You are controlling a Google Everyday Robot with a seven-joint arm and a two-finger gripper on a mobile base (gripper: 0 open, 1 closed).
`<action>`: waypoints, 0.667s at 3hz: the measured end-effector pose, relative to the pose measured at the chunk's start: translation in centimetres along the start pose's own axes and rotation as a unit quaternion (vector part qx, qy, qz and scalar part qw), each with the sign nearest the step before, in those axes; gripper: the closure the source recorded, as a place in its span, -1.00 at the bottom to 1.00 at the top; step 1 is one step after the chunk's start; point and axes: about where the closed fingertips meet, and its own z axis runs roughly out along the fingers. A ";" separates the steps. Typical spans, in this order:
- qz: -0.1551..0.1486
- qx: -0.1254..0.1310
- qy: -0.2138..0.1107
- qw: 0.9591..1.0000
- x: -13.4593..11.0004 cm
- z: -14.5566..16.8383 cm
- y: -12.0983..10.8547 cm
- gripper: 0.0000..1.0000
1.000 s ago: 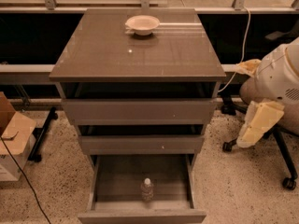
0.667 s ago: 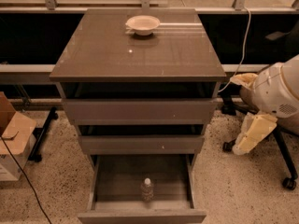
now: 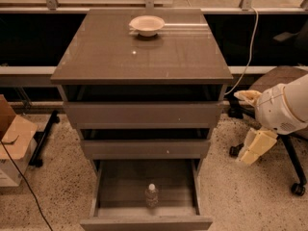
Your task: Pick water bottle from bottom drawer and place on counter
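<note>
Already open: bottom drawer (image 3: 144,222), water bottle (image 3: 151,195) unpicked.
My gripper (image 3: 251,150) hangs right of the drawer, opening impossible to tell.

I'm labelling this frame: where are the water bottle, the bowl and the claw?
water bottle (image 3: 151,197), camera view, on its clear body.
bowl (image 3: 147,28), camera view, on its outer wall.
claw (image 3: 250,153), camera view, on its lower end, low at the right, apart from the bottle.
</note>
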 end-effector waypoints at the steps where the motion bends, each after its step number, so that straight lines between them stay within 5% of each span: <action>1: 0.003 -0.004 -0.006 1.000 -0.2 1.4 0.4 -1.00; 2: 0.011 -0.015 -0.021 1.000 -0.2 4.7 1.1 -1.00</action>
